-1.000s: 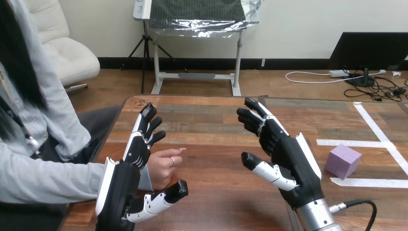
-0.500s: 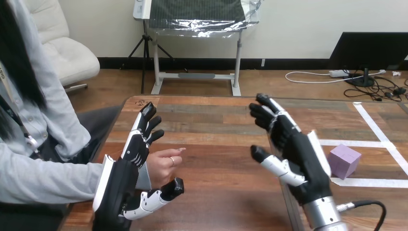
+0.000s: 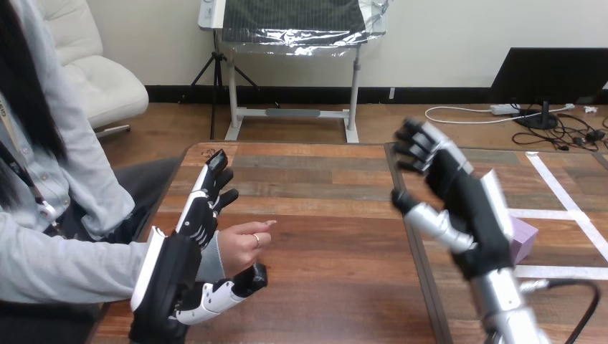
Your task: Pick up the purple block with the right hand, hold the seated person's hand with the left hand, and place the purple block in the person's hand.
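The purple block [image 3: 526, 237] sits on the wooden table [image 3: 323, 215] at the right, inside white tape lines, half hidden behind my right hand [image 3: 469, 208]. That hand hangs above the table, open, fingers spread and pointing up and away, holding nothing. At the lower left my left hand [image 3: 172, 276] is open, its fingers straight along the far side of the person's hand [image 3: 242, 244] and its thumb stretched out below it. The person's hand rests on the table, loosely closed with a finger pointing right, between my left fingers and thumb. My left fingers are not curled round it.
White tape strips [image 3: 566, 197] mark a zone on the table's right part. A seam [image 3: 414, 244] runs between the two tabletops. The person sits at the left side, their grey sleeve [image 3: 64, 265] along the table's near-left corner.
My right hand has risen and swung to the right, now covering part of the purple block. My left hand has barely moved beside the person's hand, which has stayed still.
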{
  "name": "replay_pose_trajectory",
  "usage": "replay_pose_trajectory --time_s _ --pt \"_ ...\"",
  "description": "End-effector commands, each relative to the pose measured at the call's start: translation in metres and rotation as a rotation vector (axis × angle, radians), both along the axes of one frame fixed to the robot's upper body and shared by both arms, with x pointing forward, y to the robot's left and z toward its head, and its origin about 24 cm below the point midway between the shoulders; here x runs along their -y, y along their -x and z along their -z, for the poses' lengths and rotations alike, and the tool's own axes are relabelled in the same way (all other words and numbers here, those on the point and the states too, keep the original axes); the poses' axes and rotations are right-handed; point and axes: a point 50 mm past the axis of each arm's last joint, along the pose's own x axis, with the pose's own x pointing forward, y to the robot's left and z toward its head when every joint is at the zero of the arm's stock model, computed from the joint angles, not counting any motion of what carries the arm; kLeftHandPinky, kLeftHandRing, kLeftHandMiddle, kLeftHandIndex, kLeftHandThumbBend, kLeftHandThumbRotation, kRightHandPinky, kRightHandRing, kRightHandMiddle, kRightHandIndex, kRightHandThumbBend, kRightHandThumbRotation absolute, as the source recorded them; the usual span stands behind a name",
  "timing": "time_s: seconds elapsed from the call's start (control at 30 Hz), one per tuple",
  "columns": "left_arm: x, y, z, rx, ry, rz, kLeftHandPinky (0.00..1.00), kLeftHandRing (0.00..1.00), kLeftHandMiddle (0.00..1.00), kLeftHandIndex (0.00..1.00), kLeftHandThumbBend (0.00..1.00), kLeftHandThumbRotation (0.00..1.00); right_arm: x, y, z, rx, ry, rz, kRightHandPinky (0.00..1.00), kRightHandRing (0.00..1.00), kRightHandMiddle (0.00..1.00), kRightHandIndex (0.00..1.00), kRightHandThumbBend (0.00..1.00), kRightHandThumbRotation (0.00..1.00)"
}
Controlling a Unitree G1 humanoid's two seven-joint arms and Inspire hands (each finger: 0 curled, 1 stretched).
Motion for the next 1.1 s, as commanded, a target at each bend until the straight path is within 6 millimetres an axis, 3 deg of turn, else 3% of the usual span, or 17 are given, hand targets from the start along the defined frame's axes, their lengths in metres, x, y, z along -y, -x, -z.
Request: replay_pose_trajectory --time_s 0.0,0.53,1.07 --pt "-0.001 -0.007 -0.013 0.062 -0.001 0.016 0.90 0.96 0.99 0.97 1.00 0.62 0.009 -0.028 -0.037 0.119 0.012 0.040 0.83 0.86 0.86 0.88 1.00 0.57" --pt "-0.002 -0.007 -0.013 0.061 -0.001 0.021 0.89 0.95 0.99 0.97 1.00 0.62 0.033 -0.049 -0.068 0.135 0.130 0.156 0.87 0.90 0.88 0.91 1.00 0.56" --pt "0.000 -0.005 -0.012 0.053 0.019 0.031 0.89 0.95 0.99 0.96 1.00 0.60 0.050 -0.065 -0.091 0.095 0.247 0.260 0.86 0.88 0.86 0.89 1.00 0.45"
